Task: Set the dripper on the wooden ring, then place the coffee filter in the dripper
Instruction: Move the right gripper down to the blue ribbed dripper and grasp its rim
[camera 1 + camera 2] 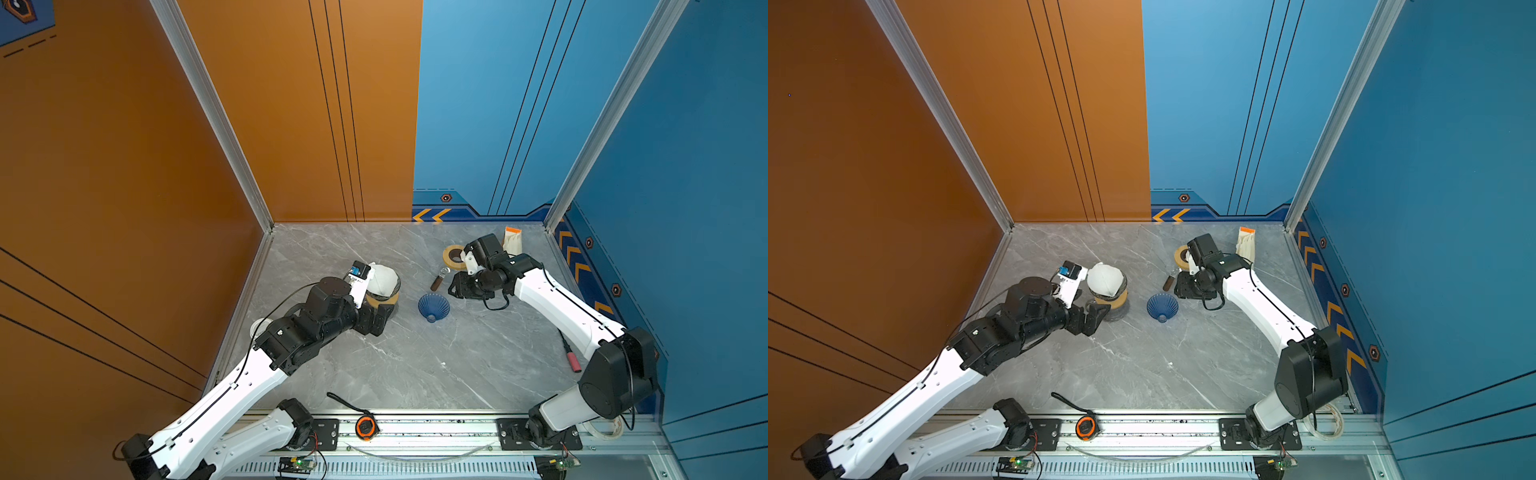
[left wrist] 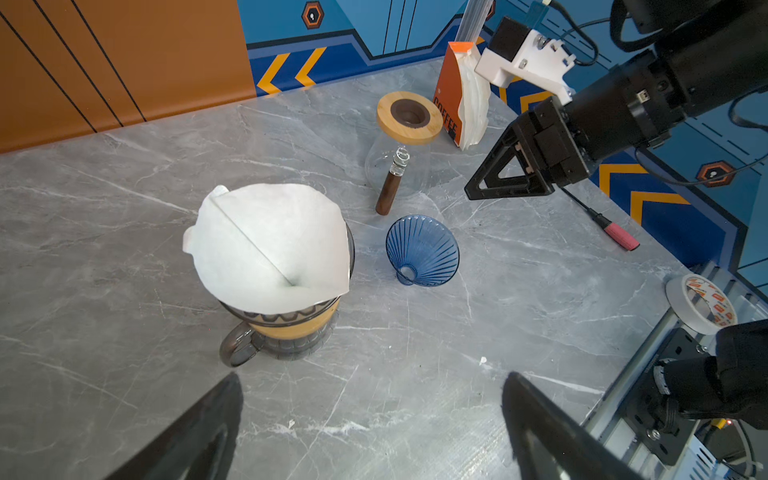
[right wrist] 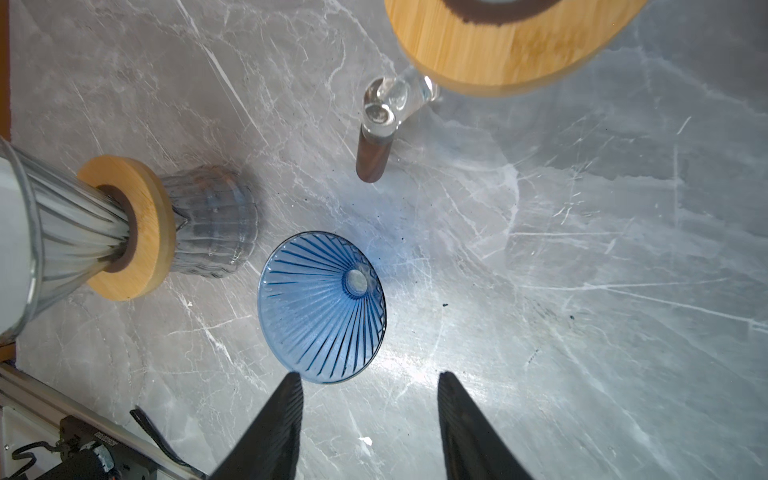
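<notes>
The white paper coffee filter [image 2: 270, 245] [image 1: 382, 278] [image 1: 1104, 278] rests opened in the mouth of a grey ribbed dripper [image 3: 70, 232] [image 2: 286, 316], its edge standing above the rim. That dripper stands on a wooden ring over a grey glass mug. My left gripper [image 2: 372, 376] [image 1: 376, 320] [image 1: 1096, 316] is open and empty, just in front of the mug's handle. A blue ribbed dripper [image 1: 433, 306] [image 1: 1162, 305] [image 2: 422, 249] [image 3: 320, 307] stands upright mid-table. Beside its rim, my right gripper [image 3: 370, 374] [image 1: 457, 286] is open and holds nothing.
A glass carafe with a wooden lid [image 2: 409, 116] [image 1: 454, 257] and a brown handle [image 2: 386, 191] stands behind the blue dripper. An orange filter bag [image 2: 461, 95] [image 1: 512, 239] leans at the back right. A red-tipped plug [image 1: 573, 363], a tape roll [image 2: 702, 303] and a tape measure [image 1: 365, 427] lie near the edges.
</notes>
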Controlling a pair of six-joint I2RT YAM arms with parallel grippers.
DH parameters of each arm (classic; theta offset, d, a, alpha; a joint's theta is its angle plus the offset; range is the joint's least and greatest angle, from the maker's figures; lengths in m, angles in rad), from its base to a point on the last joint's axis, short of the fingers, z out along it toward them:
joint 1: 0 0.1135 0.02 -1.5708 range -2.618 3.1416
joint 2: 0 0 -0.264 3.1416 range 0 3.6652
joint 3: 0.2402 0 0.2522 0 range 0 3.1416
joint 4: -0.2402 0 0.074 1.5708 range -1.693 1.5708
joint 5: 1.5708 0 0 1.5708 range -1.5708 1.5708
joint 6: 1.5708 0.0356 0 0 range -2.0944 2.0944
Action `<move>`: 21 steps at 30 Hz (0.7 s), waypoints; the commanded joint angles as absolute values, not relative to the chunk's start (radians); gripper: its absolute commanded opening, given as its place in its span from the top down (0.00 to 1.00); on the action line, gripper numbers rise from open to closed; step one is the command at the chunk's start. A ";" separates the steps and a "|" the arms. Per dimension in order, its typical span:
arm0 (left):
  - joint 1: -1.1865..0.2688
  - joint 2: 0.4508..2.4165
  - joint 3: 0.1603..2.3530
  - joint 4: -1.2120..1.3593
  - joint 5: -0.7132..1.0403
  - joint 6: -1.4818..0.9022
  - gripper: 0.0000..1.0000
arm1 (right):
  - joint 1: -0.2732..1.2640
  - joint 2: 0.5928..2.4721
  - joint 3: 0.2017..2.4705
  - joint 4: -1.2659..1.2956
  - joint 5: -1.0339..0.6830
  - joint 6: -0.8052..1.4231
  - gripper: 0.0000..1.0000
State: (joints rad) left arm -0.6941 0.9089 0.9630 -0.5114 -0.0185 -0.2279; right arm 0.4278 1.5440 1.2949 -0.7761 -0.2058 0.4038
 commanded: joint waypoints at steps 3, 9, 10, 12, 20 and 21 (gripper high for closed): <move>-0.688 0.868 0.918 -0.543 -0.029 -0.259 0.02 | 0.441 1.581 1.243 -0.740 -0.197 0.432 0.49; -0.689 0.839 0.871 -0.546 -0.025 -0.288 0.02 | 0.446 1.606 1.211 -0.674 -0.217 0.469 0.49; -0.689 0.839 0.870 -0.546 -0.026 -0.291 0.02 | 0.448 1.613 1.212 -0.668 -0.219 0.473 0.49; -0.688 0.843 0.865 -0.546 -0.029 -0.291 0.02 | 0.453 1.631 1.213 -0.659 -0.225 0.475 0.49; -0.690 0.873 0.871 -0.546 -0.025 -0.284 0.02 | 0.468 1.693 1.230 -0.634 -0.234 0.489 0.51; -0.689 0.875 0.873 -0.547 -0.024 -0.282 0.02 | 0.472 1.700 1.232 -0.633 -0.234 0.491 0.51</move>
